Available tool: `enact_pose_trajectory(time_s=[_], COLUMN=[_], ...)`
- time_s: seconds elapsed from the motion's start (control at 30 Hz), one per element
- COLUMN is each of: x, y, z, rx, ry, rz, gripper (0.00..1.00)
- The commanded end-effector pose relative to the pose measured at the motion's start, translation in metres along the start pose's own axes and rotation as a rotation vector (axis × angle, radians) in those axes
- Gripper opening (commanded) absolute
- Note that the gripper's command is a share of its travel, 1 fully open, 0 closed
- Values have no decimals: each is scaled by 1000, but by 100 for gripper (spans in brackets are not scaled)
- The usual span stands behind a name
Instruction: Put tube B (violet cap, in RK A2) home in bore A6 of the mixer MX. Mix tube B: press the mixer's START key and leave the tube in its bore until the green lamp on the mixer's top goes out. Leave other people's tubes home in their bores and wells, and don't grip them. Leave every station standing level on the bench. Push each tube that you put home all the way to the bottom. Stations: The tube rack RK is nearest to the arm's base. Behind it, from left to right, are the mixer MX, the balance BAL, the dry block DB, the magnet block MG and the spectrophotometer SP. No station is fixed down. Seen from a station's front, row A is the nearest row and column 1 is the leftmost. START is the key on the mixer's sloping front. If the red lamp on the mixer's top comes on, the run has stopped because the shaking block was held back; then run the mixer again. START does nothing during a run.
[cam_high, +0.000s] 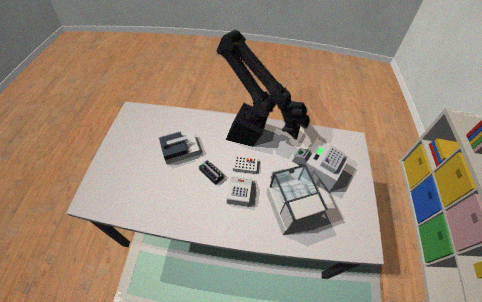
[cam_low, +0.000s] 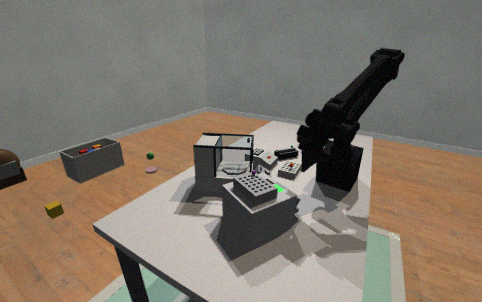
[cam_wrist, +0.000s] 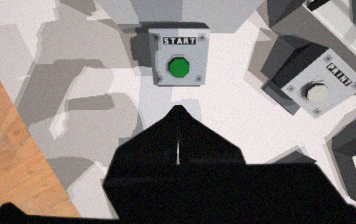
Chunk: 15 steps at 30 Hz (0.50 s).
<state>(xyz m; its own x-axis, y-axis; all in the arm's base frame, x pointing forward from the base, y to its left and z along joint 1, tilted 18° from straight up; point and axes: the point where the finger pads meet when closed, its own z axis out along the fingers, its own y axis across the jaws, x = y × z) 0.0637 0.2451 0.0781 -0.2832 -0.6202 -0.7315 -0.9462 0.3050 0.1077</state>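
Black arm, gripper (cam_low: 306, 161) hanging fingers-down above the table (cam_low: 165, 240), jaws closed with nothing between them. Just below and in front of the gripper sits the mixer MX (cam_low: 250, 220), green lamp (cam_low: 278, 188) lit on its top, violet-capped tube B (cam_low: 253, 172) at the block's far corner. Beyond the mixer from the gripper stands the glass-walled balance BAL (cam_low: 205, 165); the tube rack RK (cam_low: 289, 170) lies close beside the gripper.

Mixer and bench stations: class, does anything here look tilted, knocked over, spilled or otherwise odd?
Nothing stands out. The mixer sits level with its green lamp lit and a violet-capped tube in its block. The other stations stand upright, and the shut, empty gripper hangs apart from the START key.
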Motion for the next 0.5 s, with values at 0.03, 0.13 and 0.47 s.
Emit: enact_pose_trajectory(time_s=[0.03,0.13,0.47], x=[-21,-21,-7], y=[2,2,4], z=[-8,-8,-1], rx=[-2,-2,-8], ry=[-35,-35,-31], rz=[-4,-4,0], gripper=[0,0,0])
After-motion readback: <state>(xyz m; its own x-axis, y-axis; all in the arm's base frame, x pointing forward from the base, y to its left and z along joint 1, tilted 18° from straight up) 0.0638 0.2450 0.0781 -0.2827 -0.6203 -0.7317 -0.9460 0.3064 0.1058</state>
